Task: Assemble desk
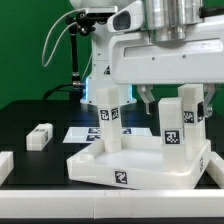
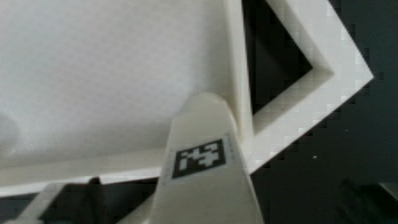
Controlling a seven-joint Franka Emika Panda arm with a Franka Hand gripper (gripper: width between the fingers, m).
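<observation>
The desk's white rimmed panel point(image 1: 150, 168) lies at the front of the black table. Three legs stand upright in it: one on the exterior view's left point(image 1: 108, 118), one on its right point(image 1: 172, 125) and one behind that point(image 1: 192, 105). A loose leg point(image 1: 38, 136) lies on the table further left. My gripper point(image 1: 148, 100) hangs over the panel with its fingers either side of a standing right-hand leg, open and holding nothing. In the wrist view a tagged leg point(image 2: 201, 155) rises from a corner of the panel point(image 2: 107, 80) towards the camera. The fingers hardly show there.
The marker board point(image 1: 82, 133) lies flat behind the panel. A white block point(image 1: 4, 165) sits at the exterior view's left edge. The arm's big white body point(image 1: 160, 45) fills the top, with a green backdrop behind.
</observation>
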